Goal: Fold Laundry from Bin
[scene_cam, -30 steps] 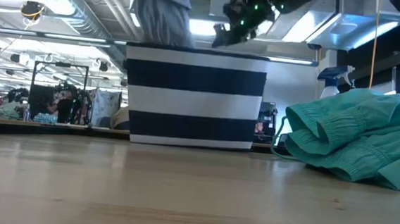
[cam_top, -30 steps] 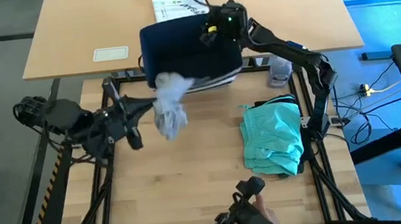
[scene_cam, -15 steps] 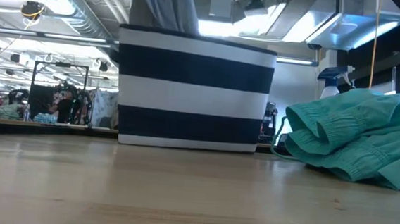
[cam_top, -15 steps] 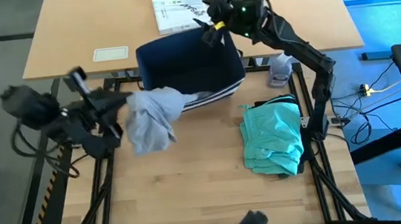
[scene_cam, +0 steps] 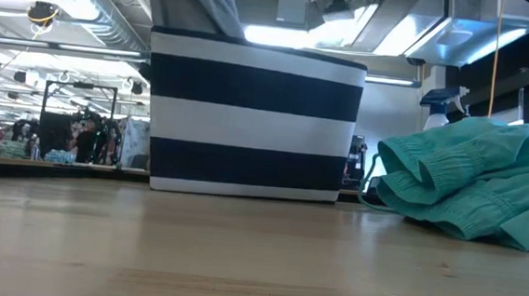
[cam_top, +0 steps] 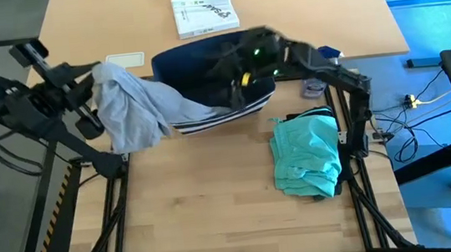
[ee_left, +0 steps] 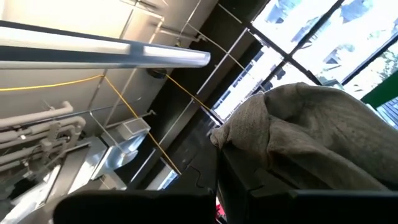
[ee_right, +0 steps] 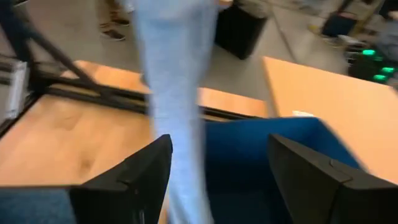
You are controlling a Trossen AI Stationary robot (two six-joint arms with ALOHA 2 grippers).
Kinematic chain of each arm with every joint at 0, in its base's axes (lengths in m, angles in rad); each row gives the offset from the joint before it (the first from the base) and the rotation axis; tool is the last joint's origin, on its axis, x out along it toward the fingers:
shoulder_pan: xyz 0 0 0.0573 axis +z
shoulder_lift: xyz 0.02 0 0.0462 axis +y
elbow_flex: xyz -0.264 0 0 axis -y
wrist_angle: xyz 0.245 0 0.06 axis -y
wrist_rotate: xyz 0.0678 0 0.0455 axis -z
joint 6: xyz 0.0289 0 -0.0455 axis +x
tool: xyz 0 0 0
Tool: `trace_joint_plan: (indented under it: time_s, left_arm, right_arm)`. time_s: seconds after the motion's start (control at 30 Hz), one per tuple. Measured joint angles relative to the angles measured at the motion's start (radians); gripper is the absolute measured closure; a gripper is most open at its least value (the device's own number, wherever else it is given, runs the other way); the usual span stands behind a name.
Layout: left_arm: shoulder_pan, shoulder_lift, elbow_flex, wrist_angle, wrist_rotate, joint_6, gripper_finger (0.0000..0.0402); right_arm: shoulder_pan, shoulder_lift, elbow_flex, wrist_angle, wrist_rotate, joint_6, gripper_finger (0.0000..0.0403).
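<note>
**A:** Where's the left gripper [cam_top: 91, 90] from your side?

**B:** Upper left of the overhead frame, off past the desk [cam_top: 208, 203] edge. I've got its jaws clenched on a grey shirt [cam_top: 127, 111]. The shirt hangs from the jaws in a bunch, and a tail of it stretches right, over the rim and into the bin [cam_top: 203, 70]. In the left wrist picture the grey cloth fills the right side, bunched just above the dark fingers [ee_left: 261, 193].

**A:** And the bin?

**B:** Navy with white stripes, upper middle of the overhead frame, at the far edge of the desk. In the level view it stands upright, left of centre, with the grey cloth rising out of its top left corner.

**A:** Right gripper [cam_top: 237, 78]?

**B:** Above the bin's mouth, blurred overhead. My right wrist picture shows its jaws released, spread apart, with the blue interior between them and the grey cloth hanging just ahead. Nothing gripped.

**A:** Anything else?

**B:** A teal garment [cam_top: 309, 159] lies crumpled at right of centre, apart from the bin. A white box [cam_top: 202, 2] sits beyond the bin.
</note>
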State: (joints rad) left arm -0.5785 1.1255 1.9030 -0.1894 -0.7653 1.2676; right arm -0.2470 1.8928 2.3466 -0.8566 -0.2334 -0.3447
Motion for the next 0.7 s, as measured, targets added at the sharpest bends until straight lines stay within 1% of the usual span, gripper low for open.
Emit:
trace_joint_plan:
  time_s: [0.1,0.2,0.27,0.33,0.4,0.57,0.63,0.7]
  left_arm:
    - [0.000,0.000,0.019,0.000,0.015,0.001,0.0401]
    - [0.000,0.000,0.033,0.001,0.077,-0.001,0.0401]
    - [0.000,0.000,0.033,0.001,0.128,-0.009,0.0401]
    - [0.000,0.003,0.033,0.000,0.159,-0.028,0.0401]
    - [0.000,0.007,0.033,0.000,0.165,-0.043,0.0401]
    - [0.000,0.013,0.033,0.001,0.163,-0.065,0.0401]
    - [0.000,0.013,0.033,0.001,0.159,-0.065,0.0401]
    - [0.000,0.015,0.033,-0.002,0.156,-0.068,0.0401]
  right_arm:
    - [0.041,0.034,-0.002,0.031,0.015,0.000,0.0141]
    - [0.058,0.074,-0.002,0.102,0.072,0.006,0.0141]
    - [0.058,0.106,-0.002,0.156,0.073,0.034,0.0141]
    - [0.058,0.138,-0.002,0.224,0.044,0.072,0.0141]
    - [0.058,0.165,-0.002,0.291,0.013,0.110,0.0141]
    - [0.058,0.212,-0.002,0.397,-0.123,0.139,0.0142]
    - [0.064,0.226,-0.002,0.404,-0.157,0.138,0.0155]
    - [0.064,0.233,-0.002,0.404,-0.187,0.131,0.0183]
